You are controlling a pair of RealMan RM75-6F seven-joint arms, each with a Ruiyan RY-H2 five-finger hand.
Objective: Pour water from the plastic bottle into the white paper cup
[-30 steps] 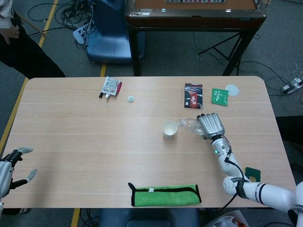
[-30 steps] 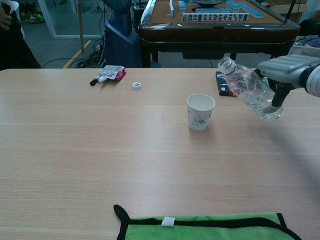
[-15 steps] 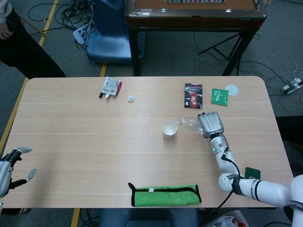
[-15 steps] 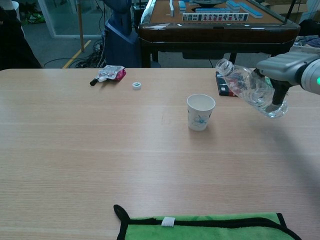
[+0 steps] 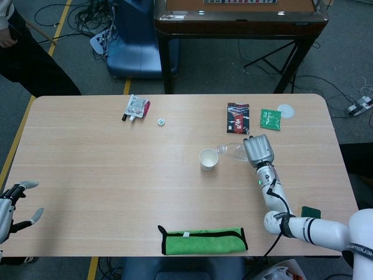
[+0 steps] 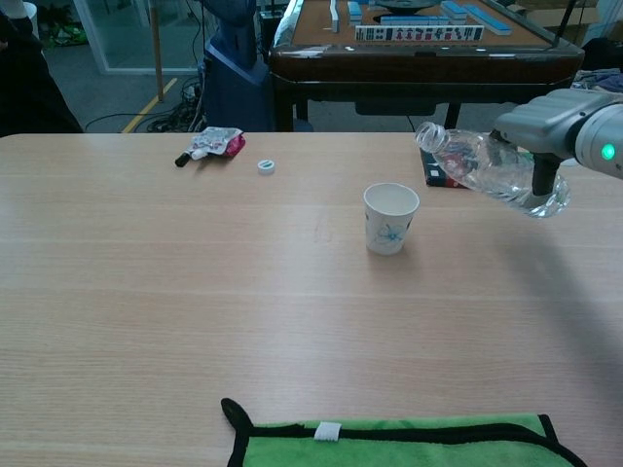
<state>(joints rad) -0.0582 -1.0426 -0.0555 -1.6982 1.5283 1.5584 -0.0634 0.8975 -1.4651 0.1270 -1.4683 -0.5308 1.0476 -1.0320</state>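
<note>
Currently right hand (image 6: 545, 131) grips clear plastic water bottle (image 6: 487, 170), tilted, mouth short of white paper cup (image 6: 390, 218) at its one to two o'clock; further tipping risks spilling onto bench (image 6: 195, 292).

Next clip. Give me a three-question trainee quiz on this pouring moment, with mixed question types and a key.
1. True or false: the plastic bottle is standing upright on the table.
2. Multiple choice: where is the bottle's mouth relative to the white paper cup? A) inside the cup B) above and to the cup's right in the chest view, not over the rim C) left of the cup
3. Fill in: the left hand at the table's near corner holds ____.

Key
1. False: the right hand holds it tilted in the air, mouth toward the cup.
2. B
3. nothing; its fingers are spread.
</note>
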